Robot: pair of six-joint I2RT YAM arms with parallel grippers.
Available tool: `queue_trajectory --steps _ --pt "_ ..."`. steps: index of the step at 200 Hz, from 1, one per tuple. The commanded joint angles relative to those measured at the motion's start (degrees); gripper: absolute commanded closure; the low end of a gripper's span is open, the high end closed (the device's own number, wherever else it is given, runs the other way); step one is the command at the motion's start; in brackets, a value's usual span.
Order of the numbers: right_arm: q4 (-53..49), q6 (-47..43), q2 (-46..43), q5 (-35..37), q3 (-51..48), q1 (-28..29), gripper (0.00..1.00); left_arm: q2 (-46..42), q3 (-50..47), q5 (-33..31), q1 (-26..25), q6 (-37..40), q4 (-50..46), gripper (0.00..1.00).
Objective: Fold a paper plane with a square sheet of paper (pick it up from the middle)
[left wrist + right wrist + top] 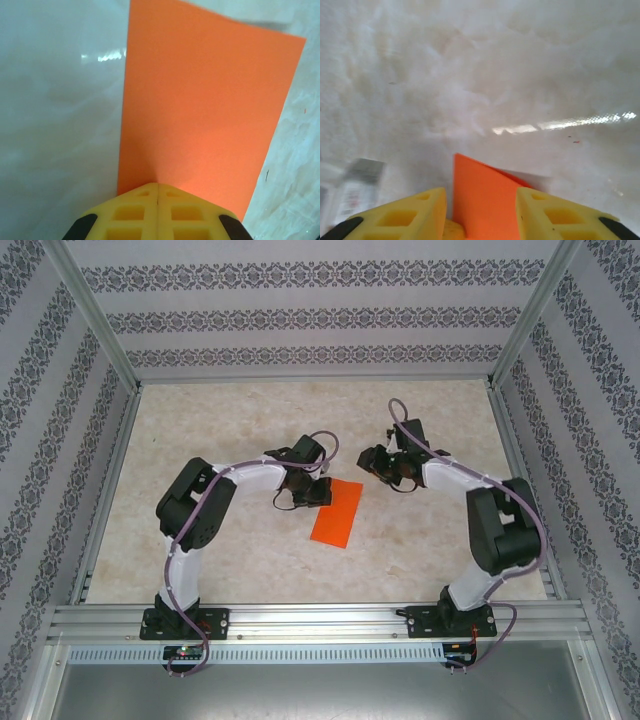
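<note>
My L gripper (303, 490) is at the upper-left end of the orange paper (337, 513), approx in the middle of the table (250, 420). In the wrist cam, the two yellow fingers (130, 215) of the L gripper (157, 187) are pressed together w/ no gap, only a thin seam btw them. The near edge of the paper (200, 100) goes in right at this seam, so I am pinching the paper there. From my fingers it runs away over the pale table (50, 125). A thin shadow shows by the far-right edge. From above, the paper looks like a long rectangle, not a square, and lies diagonal, w/ one end at my L gripper and the other end pointing down-left toward the near edge.

My R gripper (378, 465) is just beside the upper-right corner of the paper; I cannot tell from above if it touches. In the R wrist cam the R gripper (481, 192) has its fingers (415, 215) standing apart, not clamping. A pointed piece of the paper (475, 180) shows in the gap btw them, above the table (495, 75).
</note>
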Motion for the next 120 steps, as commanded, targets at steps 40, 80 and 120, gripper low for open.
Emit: queue_trajectory --steps 40,80,120 --pt "-1.28 3.47 -6.54 7.67 -8.67 7.32 0.53 -9.57 -4.40 -4.20 -1.26 -4.34 4.41 0.84" --pt "-0.08 6.93 -4.86 11.95 -10.94 11.10 0.53 -12.65 -6.40 -9.02 -0.15 -4.51 3.82 0.76" --pt "0.30 7.26 -0.79 12.22 -8.92 13.27 0.53 -14.07 -8.36 -9.12 2.02 -4.60 4.07 0.74"
